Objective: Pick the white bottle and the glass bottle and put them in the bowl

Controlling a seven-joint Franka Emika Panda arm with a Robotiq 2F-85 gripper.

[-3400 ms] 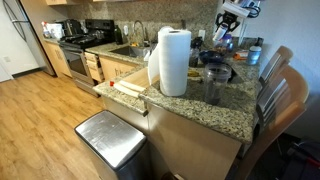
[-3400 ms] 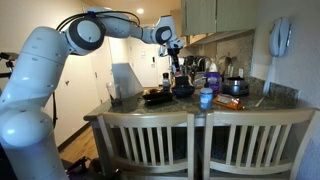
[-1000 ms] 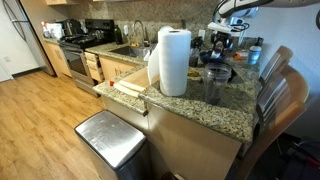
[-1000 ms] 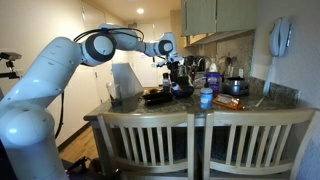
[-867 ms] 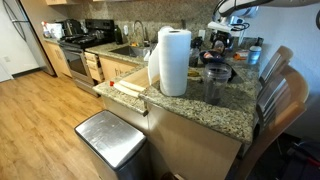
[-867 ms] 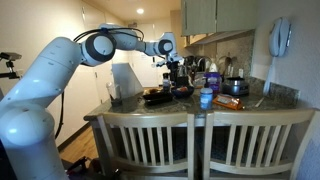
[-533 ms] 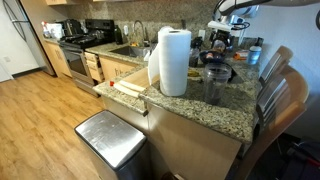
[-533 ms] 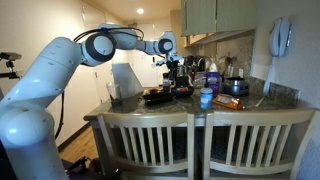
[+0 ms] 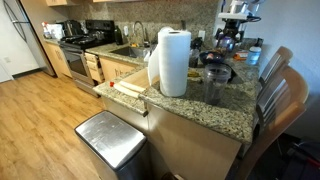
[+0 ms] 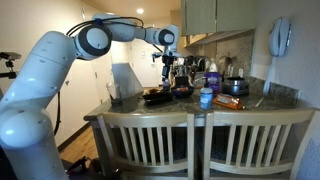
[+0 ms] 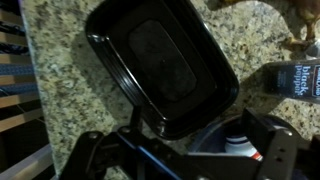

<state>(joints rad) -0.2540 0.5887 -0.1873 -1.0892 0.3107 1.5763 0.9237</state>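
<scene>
In the wrist view a dark round bowl [image 11: 215,130] sits on the speckled granite counter, directly below my gripper [image 11: 205,142]. The white bottle [image 11: 238,146] lies inside the bowl, showing its white cap end. My gripper is open, its fingers spread, one over the tray's edge and one over the bowl, with nothing between them. A dark glass bottle [image 11: 296,75] with a printed label sits on the counter at the right edge. In both exterior views the gripper [image 10: 168,66] [image 9: 231,38] hangs above the bowl [image 10: 183,91].
A black rectangular tray [image 11: 160,62] [image 10: 157,97] sits beside the bowl. A tall paper towel roll [image 9: 173,61] stands at the counter's near side. A blue bottle [image 10: 205,98] and a pot [image 10: 235,86] stand nearby. Chair backs [image 10: 190,140] line the counter edge.
The gripper has opened, let go of the white bottle into the bowl, and risen above it.
</scene>
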